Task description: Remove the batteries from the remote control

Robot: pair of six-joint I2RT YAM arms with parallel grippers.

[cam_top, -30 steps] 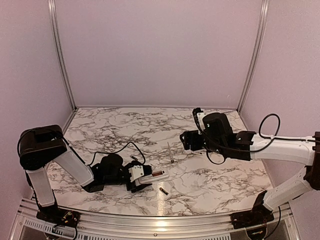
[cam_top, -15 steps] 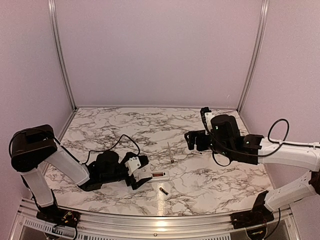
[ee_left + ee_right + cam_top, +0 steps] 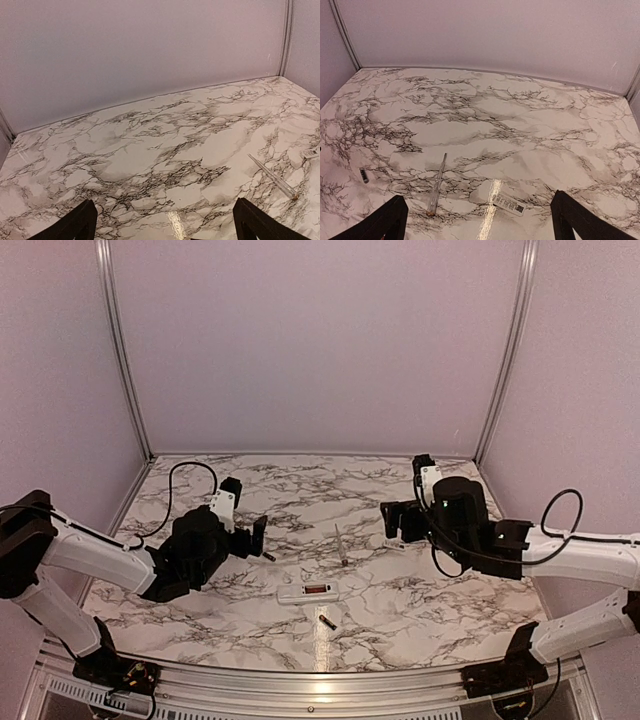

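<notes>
Tools: left tool and right tool, both spread wide, holding nothing. Batteries, two: one near left tool, at its 5 o'clock; the other just beside remote control, at its 5 o'clock. Remote lay on bench, 5 o'clock of left tool, 7 o'clock of right. Batteries judged light, rigid, smooth, apt to roll; best pinched across mid-barrel.

Left arm, right arm: white links, black joints, looping black cables. Left tool, right tool: black fingers.
</notes>
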